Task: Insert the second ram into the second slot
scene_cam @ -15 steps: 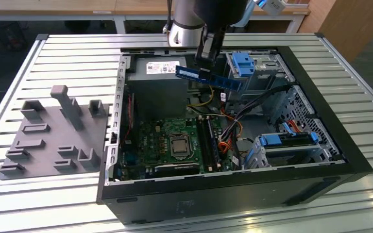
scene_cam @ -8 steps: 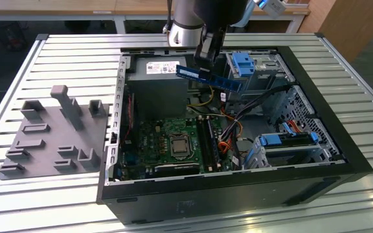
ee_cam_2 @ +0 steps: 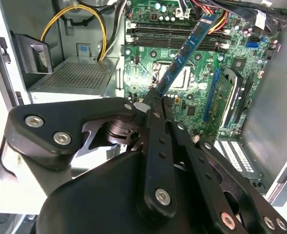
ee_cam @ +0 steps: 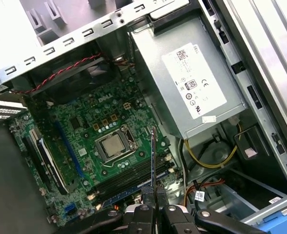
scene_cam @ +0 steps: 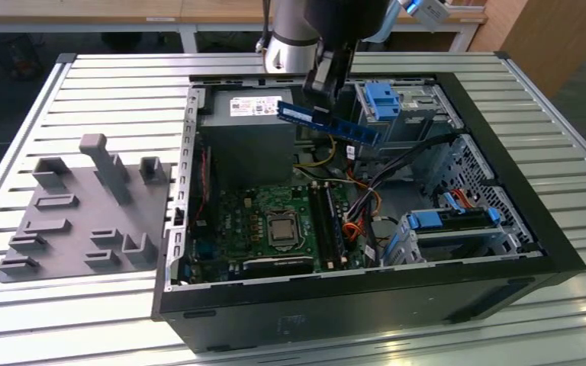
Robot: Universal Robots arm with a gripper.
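Hand (scene_cam: 320,105) closed tight on the second ram (scene_cam: 332,124), held tilted in mid-air | stick hangs over the open computer case (scene_cam: 542,232) on the slatted bench (scene_cam: 110,91), at 12 o'clock from the motherboard (scene_cam: 272,221) in the exterior view | memory slots (ee_cam_2: 148,36) lie below it, not touching, in the second wrist view

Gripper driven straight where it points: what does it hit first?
Likely the memory slots on the motherboard, met by the second ram the gripper holds out ahead; nothing shows between, though depth is unclear.
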